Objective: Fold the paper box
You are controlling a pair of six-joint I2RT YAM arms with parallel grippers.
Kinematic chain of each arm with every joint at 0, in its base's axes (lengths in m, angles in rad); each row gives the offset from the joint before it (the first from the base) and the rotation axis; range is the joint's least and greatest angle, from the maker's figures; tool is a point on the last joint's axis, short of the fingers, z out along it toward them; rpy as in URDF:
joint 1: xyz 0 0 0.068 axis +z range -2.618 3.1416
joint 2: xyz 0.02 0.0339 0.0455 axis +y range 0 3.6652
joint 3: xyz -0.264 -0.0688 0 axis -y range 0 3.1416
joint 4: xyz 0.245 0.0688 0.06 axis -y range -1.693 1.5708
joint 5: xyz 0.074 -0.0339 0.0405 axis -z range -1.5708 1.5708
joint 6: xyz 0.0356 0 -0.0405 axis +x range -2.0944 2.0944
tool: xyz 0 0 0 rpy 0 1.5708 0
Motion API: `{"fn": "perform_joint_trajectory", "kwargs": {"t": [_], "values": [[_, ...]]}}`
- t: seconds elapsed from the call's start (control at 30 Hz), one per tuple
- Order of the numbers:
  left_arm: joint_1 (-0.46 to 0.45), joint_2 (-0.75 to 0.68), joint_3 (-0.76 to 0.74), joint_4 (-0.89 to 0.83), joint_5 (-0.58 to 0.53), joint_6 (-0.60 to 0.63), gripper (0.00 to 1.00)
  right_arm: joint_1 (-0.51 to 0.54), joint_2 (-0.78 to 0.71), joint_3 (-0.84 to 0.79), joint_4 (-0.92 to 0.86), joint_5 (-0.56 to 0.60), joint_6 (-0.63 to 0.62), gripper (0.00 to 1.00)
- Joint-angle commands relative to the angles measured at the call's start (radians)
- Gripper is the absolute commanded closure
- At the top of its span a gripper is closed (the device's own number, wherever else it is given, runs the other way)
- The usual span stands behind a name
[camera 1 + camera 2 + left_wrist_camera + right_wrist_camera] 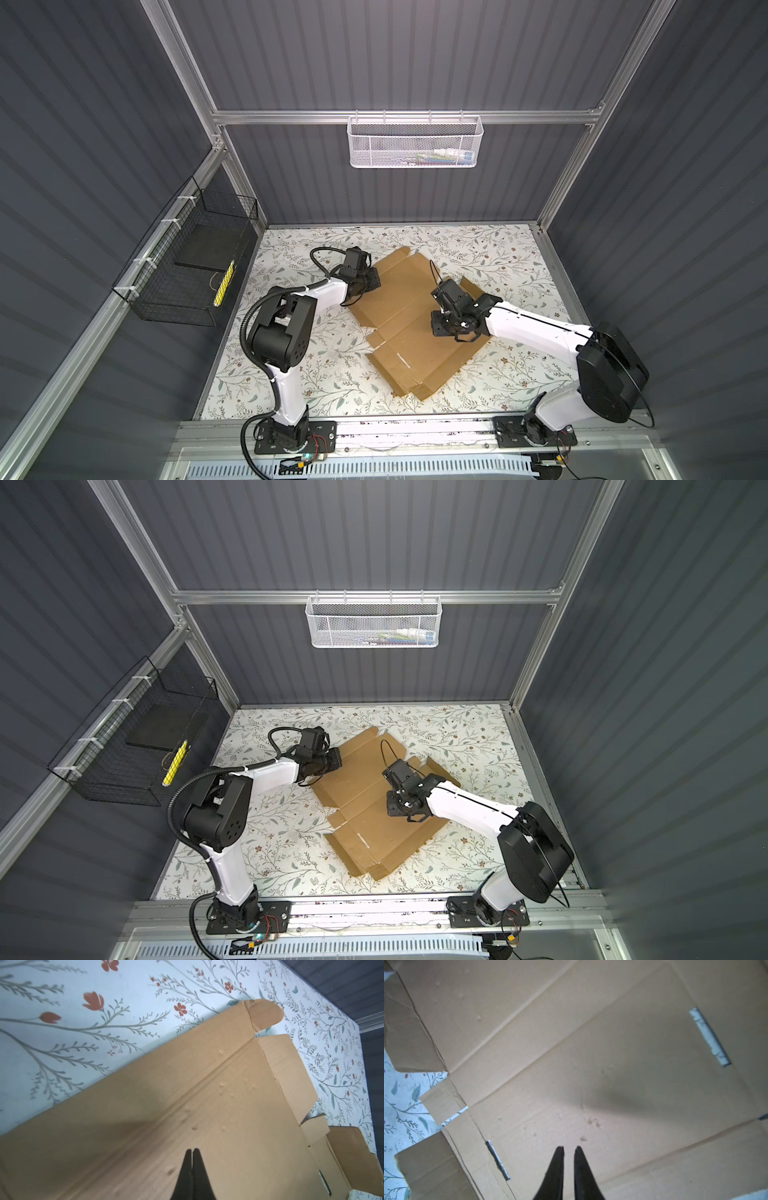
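Lying flat and unfolded on the desk [291, 365], the paper box [409, 336] runs its long axis roughly 11 to 5 o'clock in both top views. The left hand [192, 1150], pinched shut and empty, is over its 10 o'clock panel. The right hand [569, 1148], tips slightly parted and empty, hovers over the 3 o'clock side.

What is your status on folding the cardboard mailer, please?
Left gripper shut, right gripper slightly open, both empty over the cardboard mailer. Mailer unfolded, mostly flat on the floral table. Nothing else on the sheet.
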Motion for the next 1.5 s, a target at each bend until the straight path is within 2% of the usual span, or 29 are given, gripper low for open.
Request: {"fn": "perform_joint_trajectory", "kwargs": {"t": [0.0, 0.37, 0.83, 1.17, 1.47], "values": [[-0.006, 0.054, 0.039, -0.007, 0.029, 0.004, 1.00, 0.012, 0.031, -0.017, 0.033, -0.006, 0.042, 0.85], [-0.006, 0.118, 0.023, 0.007, 0.010, 0.006, 1.00, 0.013, 0.121, -0.023, 0.078, -0.024, 0.035, 0.84], [-0.006, 0.073, -0.099, 0.039, -0.038, -0.012, 1.00, -0.060, 0.213, -0.040, 0.085, -0.049, 0.017, 0.90], [-0.007, -0.022, -0.221, 0.087, -0.023, -0.063, 1.00, -0.171, 0.245, 0.002, 0.041, -0.053, -0.066, 0.90], [-0.048, -0.151, -0.358, 0.130, 0.024, -0.132, 1.00, -0.262, 0.302, 0.158, -0.024, -0.031, -0.185, 0.90]]}}
